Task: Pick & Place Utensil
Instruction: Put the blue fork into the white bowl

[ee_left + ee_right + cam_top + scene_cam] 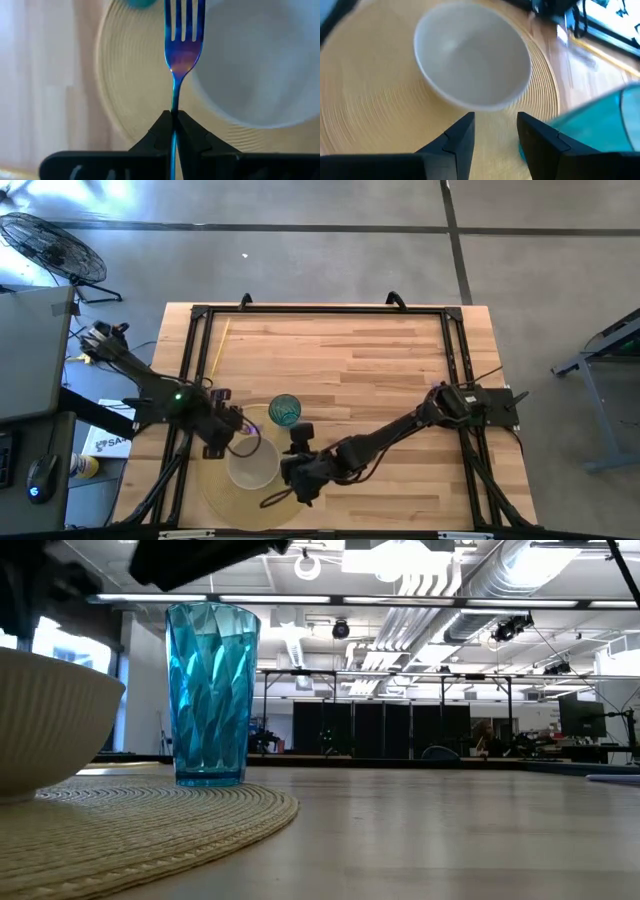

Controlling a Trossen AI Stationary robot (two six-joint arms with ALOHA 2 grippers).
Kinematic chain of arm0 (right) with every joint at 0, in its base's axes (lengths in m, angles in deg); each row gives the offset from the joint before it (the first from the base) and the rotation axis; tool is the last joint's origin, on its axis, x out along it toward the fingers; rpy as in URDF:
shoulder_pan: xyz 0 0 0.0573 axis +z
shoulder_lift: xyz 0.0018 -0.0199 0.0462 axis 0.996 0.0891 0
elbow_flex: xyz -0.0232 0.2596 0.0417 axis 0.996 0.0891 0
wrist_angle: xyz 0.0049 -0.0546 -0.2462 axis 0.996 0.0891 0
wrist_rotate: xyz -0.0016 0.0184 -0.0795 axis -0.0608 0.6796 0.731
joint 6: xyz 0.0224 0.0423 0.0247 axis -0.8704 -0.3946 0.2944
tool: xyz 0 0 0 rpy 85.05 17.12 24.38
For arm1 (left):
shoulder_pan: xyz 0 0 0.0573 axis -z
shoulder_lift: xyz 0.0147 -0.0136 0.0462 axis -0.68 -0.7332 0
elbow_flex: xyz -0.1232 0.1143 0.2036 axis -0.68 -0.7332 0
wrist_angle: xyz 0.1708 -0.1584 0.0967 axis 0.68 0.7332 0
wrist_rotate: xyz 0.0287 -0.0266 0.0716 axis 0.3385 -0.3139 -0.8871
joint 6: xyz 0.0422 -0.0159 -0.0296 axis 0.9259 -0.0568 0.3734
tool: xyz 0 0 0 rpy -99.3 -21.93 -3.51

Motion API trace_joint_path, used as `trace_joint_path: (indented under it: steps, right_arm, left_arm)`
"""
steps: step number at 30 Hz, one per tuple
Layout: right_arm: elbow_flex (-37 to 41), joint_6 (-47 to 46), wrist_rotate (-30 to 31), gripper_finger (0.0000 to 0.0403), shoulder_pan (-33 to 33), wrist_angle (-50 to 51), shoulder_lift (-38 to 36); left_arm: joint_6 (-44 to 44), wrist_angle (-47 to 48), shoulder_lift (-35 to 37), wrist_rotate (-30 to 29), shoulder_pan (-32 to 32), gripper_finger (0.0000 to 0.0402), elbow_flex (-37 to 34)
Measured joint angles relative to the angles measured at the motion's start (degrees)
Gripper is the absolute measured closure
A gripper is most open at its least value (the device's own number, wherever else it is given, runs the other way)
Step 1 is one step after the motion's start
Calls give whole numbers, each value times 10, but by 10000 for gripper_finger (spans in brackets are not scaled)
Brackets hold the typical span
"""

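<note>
Left claw (174,117) is clenched on the fork (182,45) by its handle; the fork's long axis runs straight out from the claw, tines over the placemat (135,95) beside the bowl (260,65). Right claw (495,131), released and empty, hovers at the bowl's 4 o'clock in the high view.

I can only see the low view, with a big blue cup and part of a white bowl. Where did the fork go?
Observer: The left claw holds the fork by its handle, above the mat.
Operator: Is anything in the bowl?
Observer: No, the white bowl is empty inside.
Operator: What is the other claw doing?
Observer: The right claw is open and holds nothing. It hangs over the mat, with the bowl ahead of it and the blue cup to one side.
</note>
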Motion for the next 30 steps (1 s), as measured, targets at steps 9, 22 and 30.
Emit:
trace_joint_path:
  steps: [9, 22, 30]
  right_arm:
    - [1, -123, 79, 262, 39, 148, -32]
    - [1, -189, 156, 264, 86, 184, -45]
    - [0, -202, 158, 265, 88, 183, -45]
  left_arm:
    - [-29, -85, -43, -12, 81, 397, 55]
    - [-35, -34, -206, 72, 85, 397, 118]
    - [-27, -38, -245, 62, 78, 397, 123]
